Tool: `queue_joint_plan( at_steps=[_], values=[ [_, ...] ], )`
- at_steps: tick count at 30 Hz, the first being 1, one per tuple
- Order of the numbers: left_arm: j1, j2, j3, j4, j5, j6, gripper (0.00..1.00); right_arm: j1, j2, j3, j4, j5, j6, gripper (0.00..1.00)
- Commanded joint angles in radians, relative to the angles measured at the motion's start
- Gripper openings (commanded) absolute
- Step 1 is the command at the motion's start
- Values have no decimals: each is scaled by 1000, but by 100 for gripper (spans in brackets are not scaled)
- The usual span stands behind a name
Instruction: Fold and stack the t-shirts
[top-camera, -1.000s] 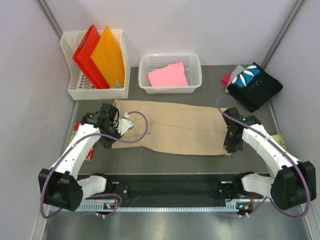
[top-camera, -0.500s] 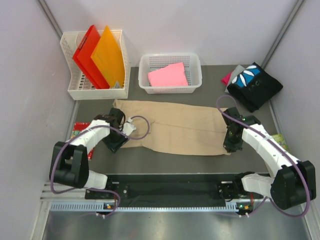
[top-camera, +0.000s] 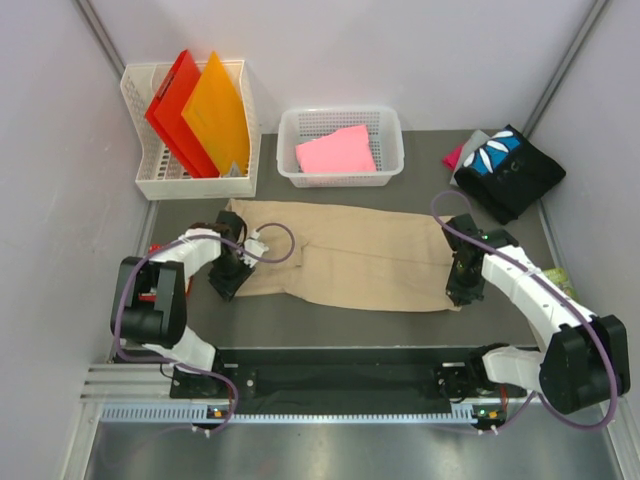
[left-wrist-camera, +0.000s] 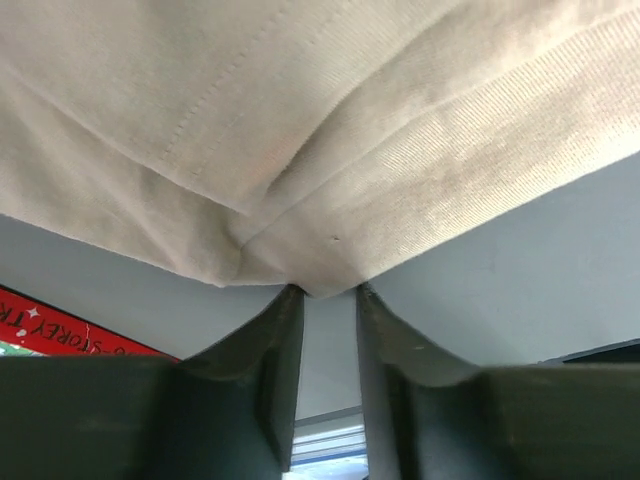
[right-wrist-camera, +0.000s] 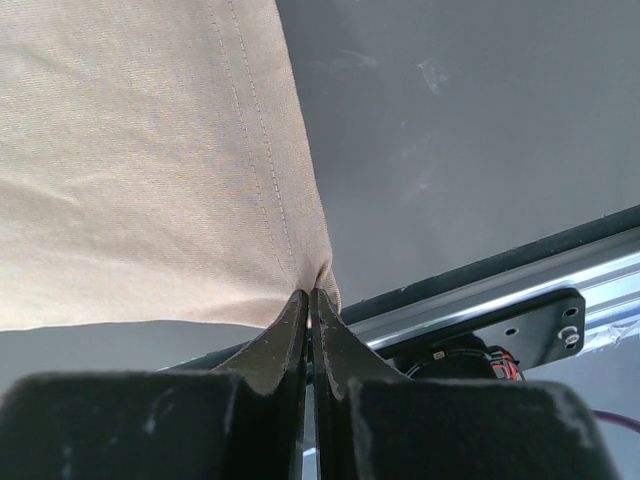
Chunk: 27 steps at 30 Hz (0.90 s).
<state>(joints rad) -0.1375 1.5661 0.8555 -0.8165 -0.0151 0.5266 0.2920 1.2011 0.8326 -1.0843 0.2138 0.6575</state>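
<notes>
Your left hand (left-wrist-camera: 325, 292) stands narrowly parted, with the near left corner of the tan t-shirt (left-wrist-camera: 300, 120) bunched right at the mouth of the fingers. No cloth shows between them, so count that corner as not gripped. Your right hand (right-wrist-camera: 310, 293) is pinched tight on the near right hem corner of the same tee.

The tee lies as a long strip across the middle of the bench (top-camera: 330, 318), flat apart from some rumpling at the left end. With a hand on each near corner, this looks like the set-up for the next fold, and the stacking is not yet begun. The left hand needs to push a little further onto the corner and close on both layers. Only then lift, both hands together and level, so the hem stays straight as it goes over.

Mind what is around you:
- The white basket (top-camera: 340, 113) holding the pink t-shirt (top-camera: 337, 152) sits just beyond the tee's far edge.
- The rack (top-camera: 140, 175) of red and orange folders (top-camera: 200, 115) stands at the far left.
- The black t-shirt (top-camera: 510, 172) is heaped at the far right.
- A red packet (left-wrist-camera: 60, 325) lies close beside the left hand.
- The black rail (top-camera: 350, 378) runs along the near edge.

The open room is the bare strip between the tee and that rail, and the space above the cloth. The side walls are close to both elbows.
</notes>
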Motion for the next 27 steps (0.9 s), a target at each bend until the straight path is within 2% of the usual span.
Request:
queue_joint_plan(
  at_steps=[1, 2, 4, 10, 15, 27],
  values=[
    [21, 26, 54, 89, 10, 3, 21, 1, 8, 36, 12, 4, 1, 0],
    [24, 28, 59, 88, 10, 1, 7, 1, 8, 39, 12, -1, 1, 0],
    [27, 25, 83, 53, 45, 4, 0, 1, 11, 45, 9, 2, -1, 0],
    [30, -29, 166, -119, 115, 50, 0, 1, 15, 65, -3, 9, -7, 0],
    [30, -106, 209, -328, 148, 133, 0, 1, 0, 62, -14, 9, -10, 0],
    [33, -253, 255, -533, 173, 211, 0, 1, -77, 82, -83, 16, -12, 0]
  ],
)
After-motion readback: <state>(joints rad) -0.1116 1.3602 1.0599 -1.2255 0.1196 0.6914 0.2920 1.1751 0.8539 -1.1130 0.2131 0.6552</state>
